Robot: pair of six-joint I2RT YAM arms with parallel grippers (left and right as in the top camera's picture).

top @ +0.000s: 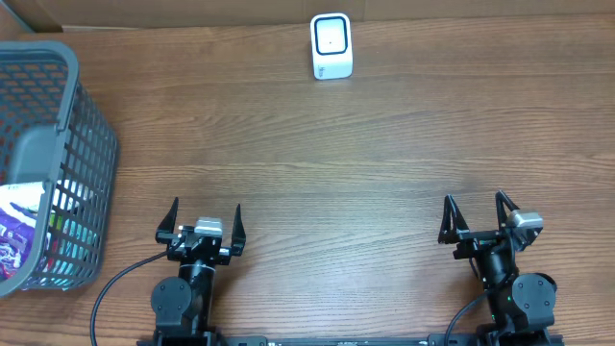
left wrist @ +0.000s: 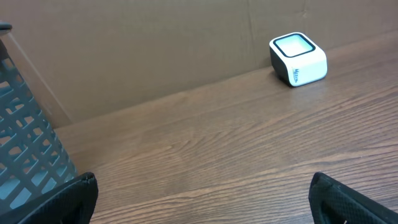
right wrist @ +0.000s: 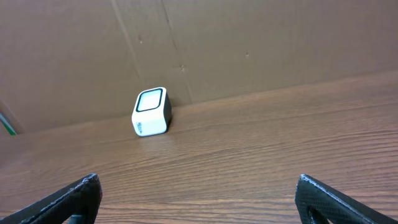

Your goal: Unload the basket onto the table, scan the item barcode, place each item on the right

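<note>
- Left edge: basket with item inside, apparently staged for pickup.
- Near left: left tool, spread wide, empty, parked nearest the basket.
- Far centre: scanner on the surface, window tilted upward, probably within either arm's reach.
- Near right: right tool, spread wide, empty.

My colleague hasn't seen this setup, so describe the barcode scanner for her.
Look along the far edge of the wooden table, where it meets the cardboard wall. The scanner is the small white cube standing alone there, with a dark-framed window on top, unlike the big grey mesh basket at the left.
</note>
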